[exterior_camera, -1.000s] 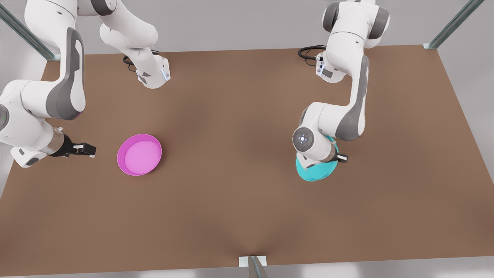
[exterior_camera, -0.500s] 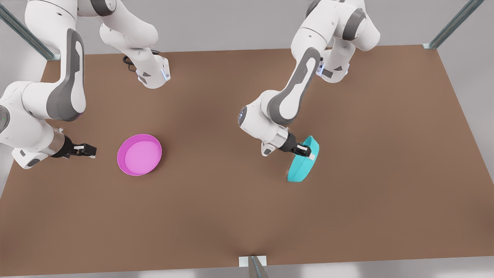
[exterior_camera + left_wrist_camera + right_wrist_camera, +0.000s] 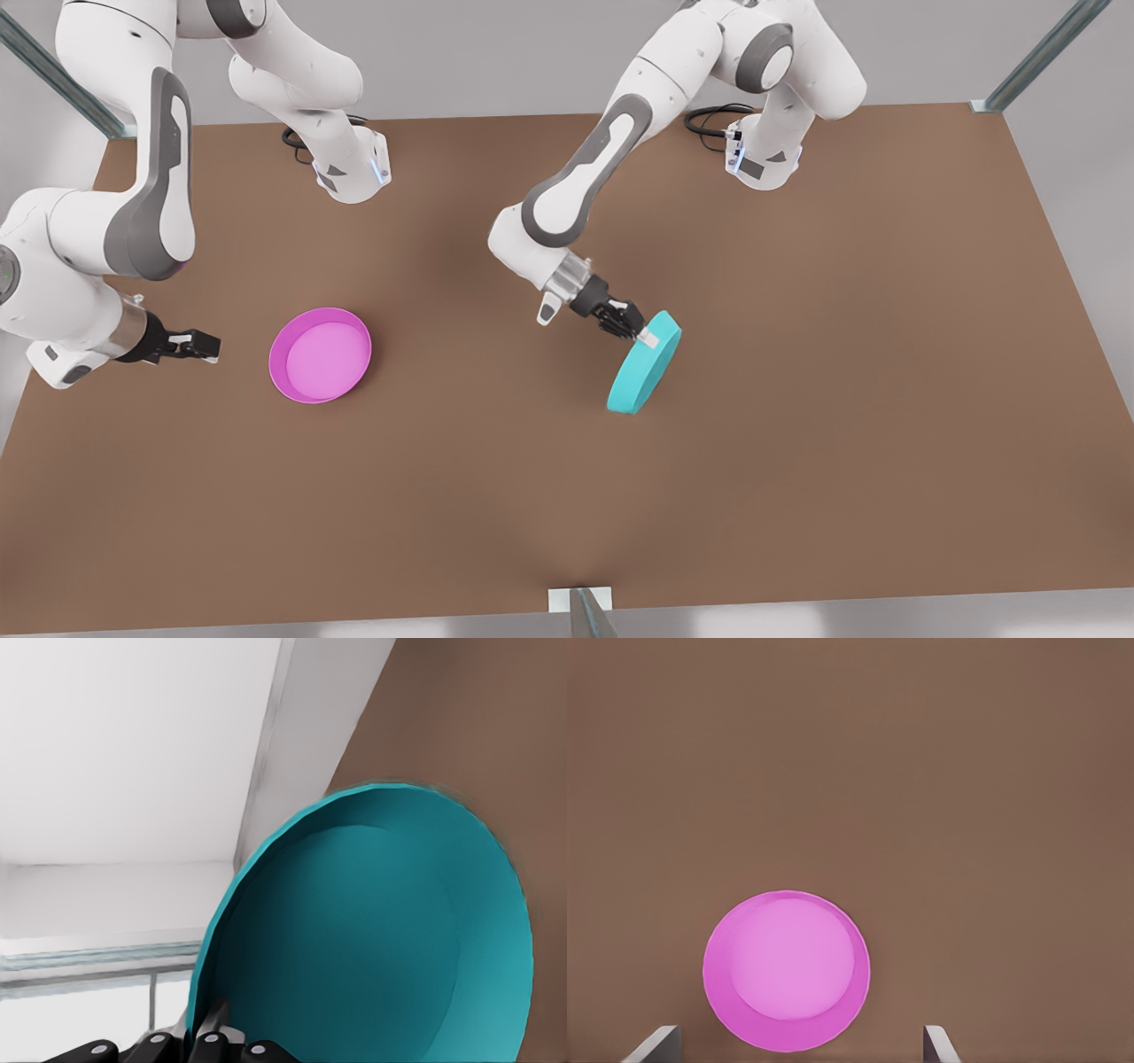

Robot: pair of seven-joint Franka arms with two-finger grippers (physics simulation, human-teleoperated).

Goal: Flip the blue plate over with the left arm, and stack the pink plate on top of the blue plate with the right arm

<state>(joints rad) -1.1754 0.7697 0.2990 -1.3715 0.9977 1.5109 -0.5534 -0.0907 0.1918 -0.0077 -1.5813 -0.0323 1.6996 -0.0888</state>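
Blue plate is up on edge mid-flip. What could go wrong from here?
1. The left gripper pinches the blue plate only at its upper rim, with the plate tilted steeply; it might slip or swing in the grip.
2. Released at this tilt, it may fall back open side up or roll across the table.
3. The right gripper waits open beside the pink plate; a stray blue plate would shift the stacking spot.

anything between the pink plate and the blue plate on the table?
Nothing. In the front view, bare brown table runs from the pink plate to the blue plate, which the left gripper holds tilted.
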